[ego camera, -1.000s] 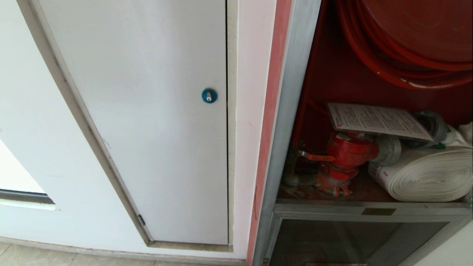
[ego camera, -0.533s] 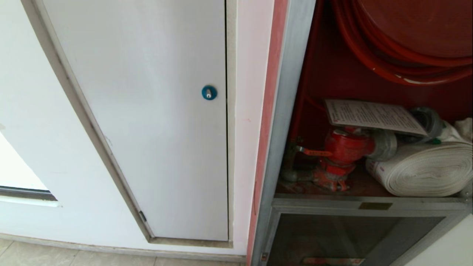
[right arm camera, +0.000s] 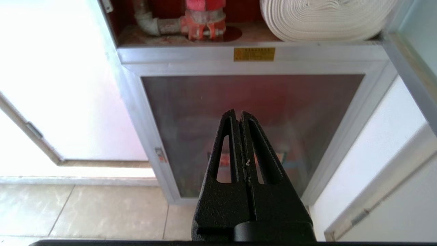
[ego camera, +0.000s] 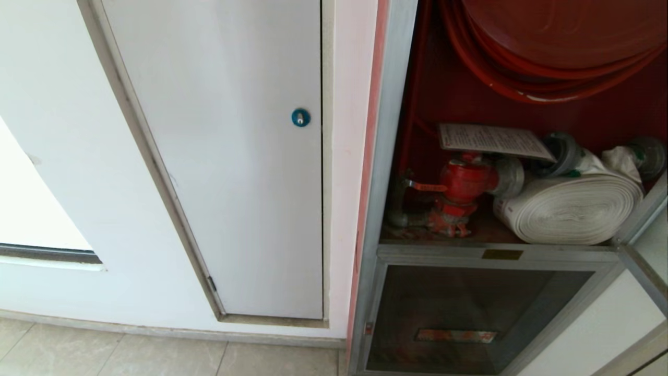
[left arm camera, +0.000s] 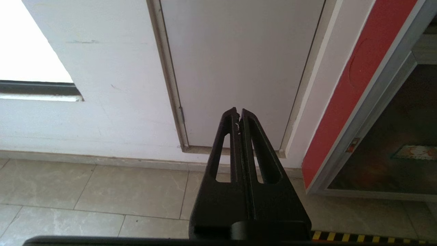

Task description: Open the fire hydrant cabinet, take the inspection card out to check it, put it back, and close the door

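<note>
Facing the open cabinet (ego camera: 389,156), you see the card (ego camera: 490,141) lying atop the red valve (ego camera: 462,183); both grippers, left (left arm camera: 238,114) and right (right arm camera: 238,116), are pressed together and empty, so spread the right before reaching in level.

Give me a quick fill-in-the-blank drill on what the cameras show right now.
1. The inspection card lies on top of the red ____.
2. The rolled white hose sits to the ____ of the valve in the head view.
3. The left gripper and the right gripper are both ____.

Missing words: valve; right; shut
</note>
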Motion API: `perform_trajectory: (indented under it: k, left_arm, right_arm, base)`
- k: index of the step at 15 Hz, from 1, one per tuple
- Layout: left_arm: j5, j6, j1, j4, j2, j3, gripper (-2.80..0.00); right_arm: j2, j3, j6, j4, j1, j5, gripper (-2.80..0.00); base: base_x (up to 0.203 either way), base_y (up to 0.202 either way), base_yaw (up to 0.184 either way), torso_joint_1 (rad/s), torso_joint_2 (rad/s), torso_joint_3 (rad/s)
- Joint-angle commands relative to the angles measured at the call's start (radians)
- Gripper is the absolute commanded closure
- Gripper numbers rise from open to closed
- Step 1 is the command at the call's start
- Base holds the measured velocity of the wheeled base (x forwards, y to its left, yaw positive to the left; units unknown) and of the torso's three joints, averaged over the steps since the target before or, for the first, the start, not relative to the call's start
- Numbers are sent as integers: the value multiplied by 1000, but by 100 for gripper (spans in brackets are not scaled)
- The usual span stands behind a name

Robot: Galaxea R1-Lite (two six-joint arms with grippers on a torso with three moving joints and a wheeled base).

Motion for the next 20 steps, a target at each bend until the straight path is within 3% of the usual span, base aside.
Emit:
perform_trajectory:
  k: [1, 20]
  left_arm:
    - [0, 0, 0, 0, 1, 0, 0]
    - [-1, 1, 0, 0, 1, 0, 0]
  right_arm:
    - [-2, 0, 0, 0, 0, 0, 0]
    - [-2, 0, 0, 0, 0, 0, 0]
  base:
    - [-196, 0, 1, -1, 2, 4]
    - [-195, 0, 1, 2, 3, 3]
